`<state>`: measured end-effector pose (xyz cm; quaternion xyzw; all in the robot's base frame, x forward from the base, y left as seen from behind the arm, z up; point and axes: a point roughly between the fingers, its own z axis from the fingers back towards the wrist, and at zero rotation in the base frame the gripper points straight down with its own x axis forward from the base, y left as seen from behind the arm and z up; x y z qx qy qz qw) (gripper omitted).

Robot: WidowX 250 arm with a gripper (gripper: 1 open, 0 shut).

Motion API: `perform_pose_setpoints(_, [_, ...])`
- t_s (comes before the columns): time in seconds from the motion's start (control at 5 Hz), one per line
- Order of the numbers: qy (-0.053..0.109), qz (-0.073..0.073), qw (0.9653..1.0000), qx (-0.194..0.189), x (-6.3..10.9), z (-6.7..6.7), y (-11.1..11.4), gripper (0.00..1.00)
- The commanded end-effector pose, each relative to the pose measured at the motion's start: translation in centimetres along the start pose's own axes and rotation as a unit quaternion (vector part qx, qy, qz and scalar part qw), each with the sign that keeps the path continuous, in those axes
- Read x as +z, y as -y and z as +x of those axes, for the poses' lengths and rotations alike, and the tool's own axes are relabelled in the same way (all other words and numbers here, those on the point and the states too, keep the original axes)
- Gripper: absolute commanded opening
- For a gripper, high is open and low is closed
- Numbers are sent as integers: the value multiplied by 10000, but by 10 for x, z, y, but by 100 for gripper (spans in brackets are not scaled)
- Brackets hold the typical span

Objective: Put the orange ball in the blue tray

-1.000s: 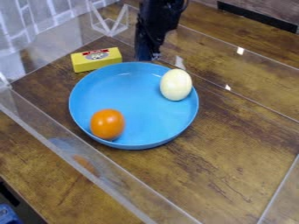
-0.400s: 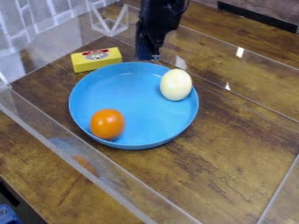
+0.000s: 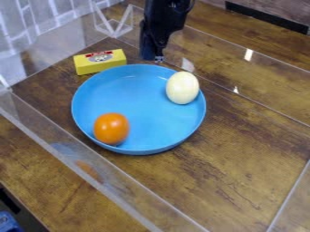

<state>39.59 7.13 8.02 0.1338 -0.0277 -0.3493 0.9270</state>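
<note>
The orange ball (image 3: 111,128) sits inside the blue tray (image 3: 145,100), near its front-left rim, so the job looks done. The gripper (image 3: 154,56) hangs behind the tray's far rim with its jaws together and nothing between them. The main risk now is a careless move away: swinging low over the tray could knock the white egg (image 3: 182,87) or catch the rim, tilt the shallow dish and send the ball rolling out onto the counter (image 3: 242,163). The yellow block (image 3: 100,61), just beside the gripper, could also get nudged.
</note>
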Motion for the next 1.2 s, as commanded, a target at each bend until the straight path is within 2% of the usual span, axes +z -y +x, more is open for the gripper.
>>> perform_pose_setpoints(0.0, [451,509,9976,-133,48,9,-5,0])
perform_pose_setpoints(0.2, [499,602,9967,-234,50,9,-6,0])
perform_pose_setpoints(1.0, [658,840,9926,-580,40,6,-17,0])
